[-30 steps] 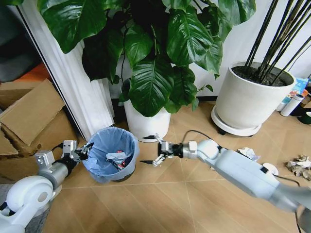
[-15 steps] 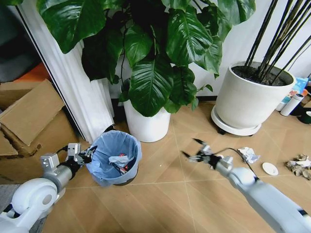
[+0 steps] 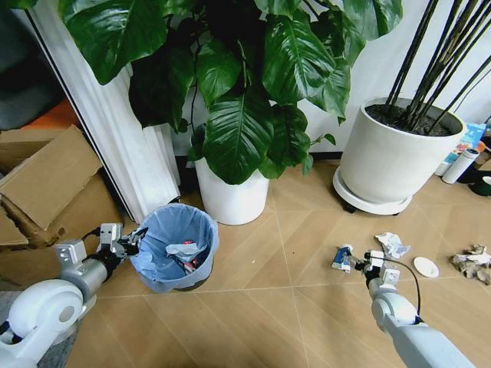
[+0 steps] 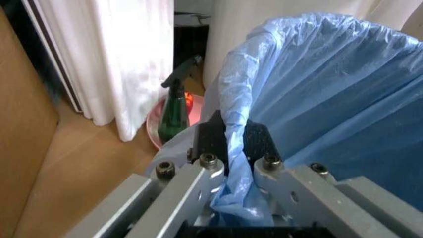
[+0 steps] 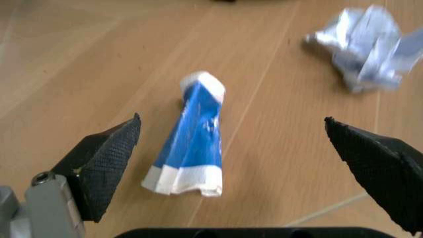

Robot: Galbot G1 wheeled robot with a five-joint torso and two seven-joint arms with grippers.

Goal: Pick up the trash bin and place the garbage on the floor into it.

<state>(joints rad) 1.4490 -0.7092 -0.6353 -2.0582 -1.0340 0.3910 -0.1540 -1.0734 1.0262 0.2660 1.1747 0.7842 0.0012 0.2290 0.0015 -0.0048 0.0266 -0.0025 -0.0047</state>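
the left gripper is clamped on the rim of the trash bin, its fingers pinching a fold of the light blue bag liner against the black edge. the bin stands on the wooden floor in front of a white plant pot, near a white curtain and an open cardboard box. inside the bin lie some pieces of litter, white and red among them. in the left wrist view a dark green spray bottle stands beyond the bin by the curtain.

the right gripper is low over the floor with its fingers spread wide, and the blue-white packet lies flat on the floor between the two black pads; neither pad touches it. a crumpled white paper ball lies just beyond the packet. farther to the robot's right sit a white disc and a grey-brown paper wad, both on the floor, apart from one another. a large white pot stands behind them.
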